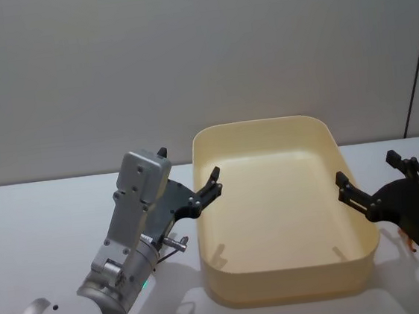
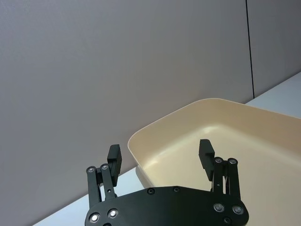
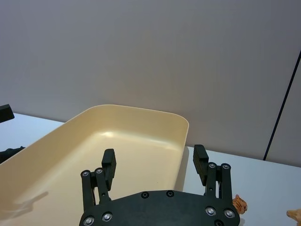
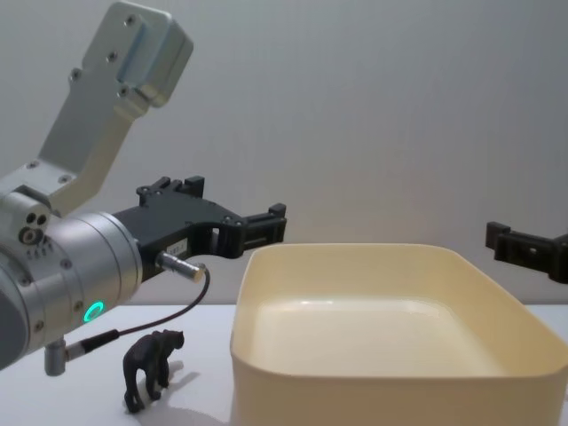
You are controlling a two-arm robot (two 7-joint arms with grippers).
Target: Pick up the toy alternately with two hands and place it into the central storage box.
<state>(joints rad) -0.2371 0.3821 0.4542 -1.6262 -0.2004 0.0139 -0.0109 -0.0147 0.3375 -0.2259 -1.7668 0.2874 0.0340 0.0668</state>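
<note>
Black, empty, wide open, our left gripper (image 2: pixel 160 151) and right gripper (image 3: pixel 154 157) flank the box (image 1: pixel 266 123); descending, we could clip its rim.

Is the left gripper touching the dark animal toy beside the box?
Apart. In the chest view the left gripper hangs above the storage box rim, while the dark animal toy stands on the table well below it, a clear gap between.

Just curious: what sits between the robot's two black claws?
In the head view, the large cream-yellow plastic tub sits between the black left claw and right claw.
</note>
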